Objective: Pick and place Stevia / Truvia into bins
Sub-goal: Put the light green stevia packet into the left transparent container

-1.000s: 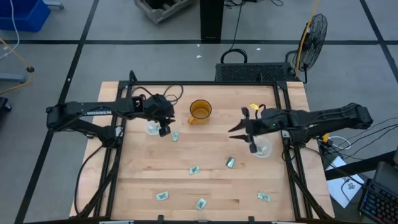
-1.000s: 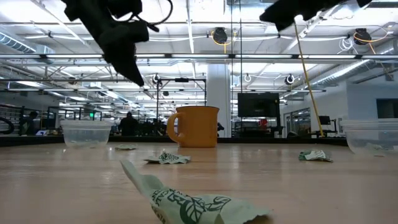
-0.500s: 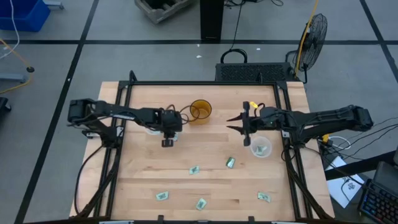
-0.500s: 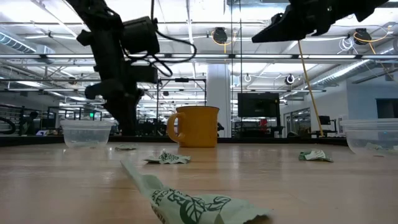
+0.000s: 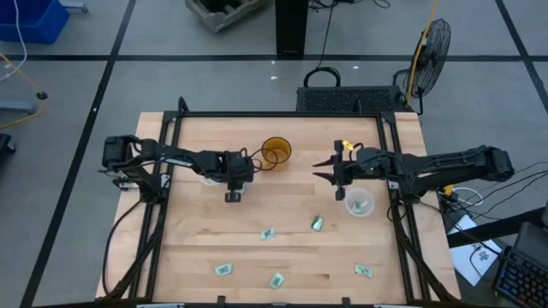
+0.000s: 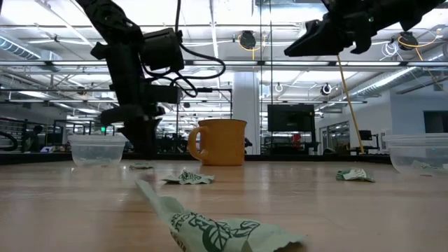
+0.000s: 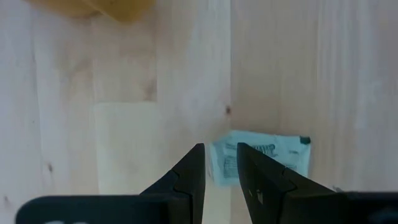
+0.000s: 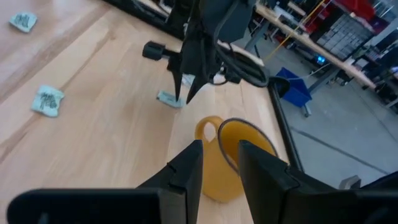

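The left gripper (image 5: 232, 196) is nearly clenched, grasping nothing, poised over a sachet (image 7: 264, 157) lying flat on the worktop near the left bin (image 6: 96, 149). The right gripper (image 5: 327, 171) hangs mid-table beside the mug (image 5: 276, 152), its fingers close together and empty. The right bin (image 5: 360, 204) stands near the right edge. Five sachets (image 5: 269, 233) lie toward the front edge.
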